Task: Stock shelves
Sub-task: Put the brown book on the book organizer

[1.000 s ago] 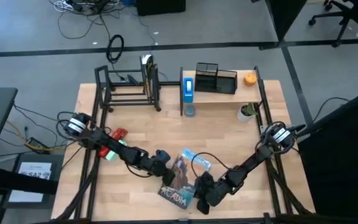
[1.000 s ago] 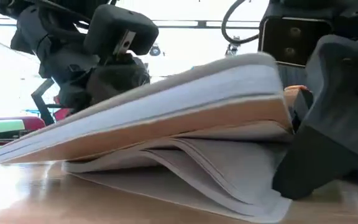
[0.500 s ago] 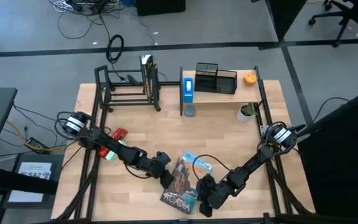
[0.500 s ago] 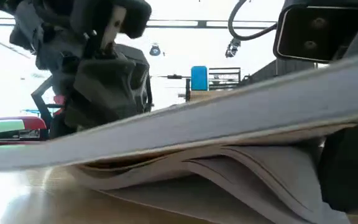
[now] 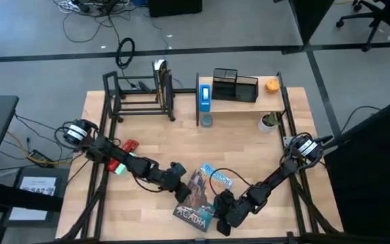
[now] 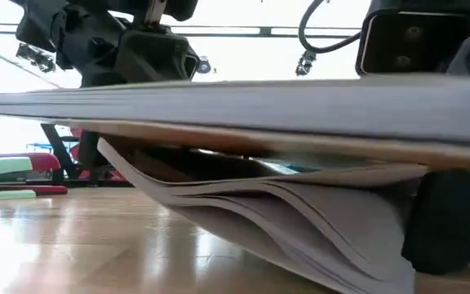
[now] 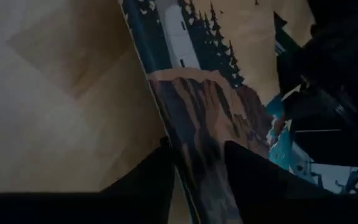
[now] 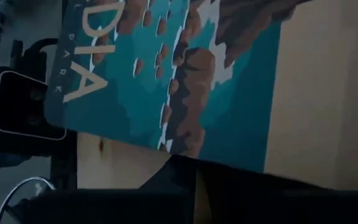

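A thick book with a blue-and-brown landscape cover (image 5: 195, 200) hangs near the table's front edge between my two grippers. My left gripper (image 5: 179, 190) is shut on its left edge. My right gripper (image 5: 219, 215) is shut on its near right edge. Under the book lies a soft blue-and-white magazine (image 5: 218, 175); its pages (image 6: 300, 220) sag to the table at the right. The shelves stand at the far edge: a black tube rack (image 5: 138, 95) and a wood-board shelf (image 5: 246, 103). My left gripper pinches the book's left edge (image 7: 194, 149) between its two fingers (image 7: 244, 177), coming level from the table's left side. The book is lifted clear of the table and lies level (image 6: 219, 110). My right gripper holds the book at its near right edge (image 8: 229, 163), coming from the table's right side. The fingers (image 8: 179, 180) hide the place of contact. That end of the book is off the table (image 6: 431, 122).
On the wood shelf stand a blue box (image 5: 204, 95), a black mesh organizer (image 5: 235, 85) and an orange (image 5: 271, 85). A grey can (image 5: 207, 120) and a small plant (image 5: 269, 122) sit below it. Red and green items (image 5: 123, 157) lie under my left arm.
My left gripper has gone up with the book's left edge. The book, which sloped with its left side down near the table, now hangs level. The magazine's left part has risen under it while its right part stays on the table.
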Controlling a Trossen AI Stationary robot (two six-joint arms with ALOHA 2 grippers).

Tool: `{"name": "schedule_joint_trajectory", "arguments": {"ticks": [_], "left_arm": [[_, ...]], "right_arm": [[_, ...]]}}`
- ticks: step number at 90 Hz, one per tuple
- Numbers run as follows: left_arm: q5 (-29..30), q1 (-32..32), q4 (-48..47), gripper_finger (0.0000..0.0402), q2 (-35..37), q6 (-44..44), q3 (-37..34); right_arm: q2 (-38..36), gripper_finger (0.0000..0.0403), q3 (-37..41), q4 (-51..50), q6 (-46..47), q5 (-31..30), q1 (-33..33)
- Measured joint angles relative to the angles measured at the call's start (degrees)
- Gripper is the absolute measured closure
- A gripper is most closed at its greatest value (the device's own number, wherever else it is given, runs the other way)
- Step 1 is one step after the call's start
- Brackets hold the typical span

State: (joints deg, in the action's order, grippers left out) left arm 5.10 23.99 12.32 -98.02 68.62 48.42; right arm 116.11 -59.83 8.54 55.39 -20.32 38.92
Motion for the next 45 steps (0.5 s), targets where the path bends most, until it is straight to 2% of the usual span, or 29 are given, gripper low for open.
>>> {"name": "schedule_joint_trajectory", "arguments": {"ticks": [9, 20, 45], "left_arm": [[-2.07, -0.09, 1.91, 0.0233, 0.09, 0.41, 0.0], [-4.24, -0.09, 6.13, 0.0226, 0.92, -0.21, 0.02], [-4.25, -0.37, 6.96, 0.0264, 2.19, -2.46, 0.26]], "right_arm": [[0.02, 0.0403, 0.0, -0.03, -0.12, 0.02, 0.0], [0.04, 0.0403, 0.0, -0.37, 0.3, -0.35, 0.0], [0.09, 0.0403, 0.0, -1.53, 2.85, -2.48, -0.57]]}}
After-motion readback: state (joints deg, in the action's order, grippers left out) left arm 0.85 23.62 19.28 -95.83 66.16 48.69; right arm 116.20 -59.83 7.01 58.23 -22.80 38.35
